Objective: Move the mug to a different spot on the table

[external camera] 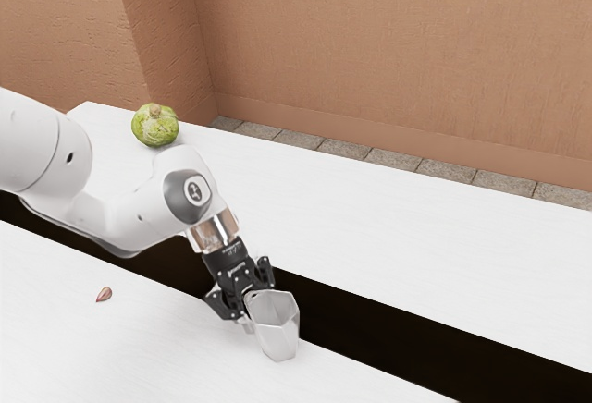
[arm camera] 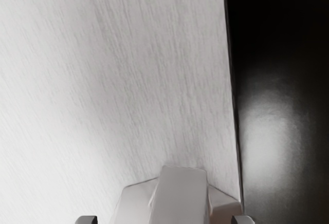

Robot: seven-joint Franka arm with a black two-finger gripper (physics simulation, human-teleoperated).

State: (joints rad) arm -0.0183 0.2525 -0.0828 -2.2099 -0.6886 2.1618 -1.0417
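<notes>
room: terracotta-coloured textured walls [external camera: 388,42] meet in a corner at the back, with a strip of grey stone floor tiles [external camera: 416,164] along their base.
surface: two long white matte tabletops, a near one [external camera: 111,348] and a far one [external camera: 388,227], with a dark gap [external camera: 370,329] running between them. the wrist view shows the near top's fine grain [arm camera: 103,80] and its straight edge against the dark gap [arm camera: 282,80].
arm: the white jointed robot arm [external camera: 111,209] comes in from the exterior view's left and bends down toward the near top's edge.
black two-finger gripper [external camera: 242,299]: low over the near top, right against the mug's upper side.
grip: cannot tell from either view whether it is clamped on the mug or standing apart.
silver faceted metal mug [external camera: 276,329]: at the near top's edge beside the gap, roughly upright, mouth up. in the wrist view it sits just under the hand [arm camera: 180,196].
green lumpy round vegetable [external camera: 154,126]: on the far top's back corner, well apart from the mug.
small brown nut-like piece [external camera: 104,295]: on the near top, toward the exterior view's left.
</notes>
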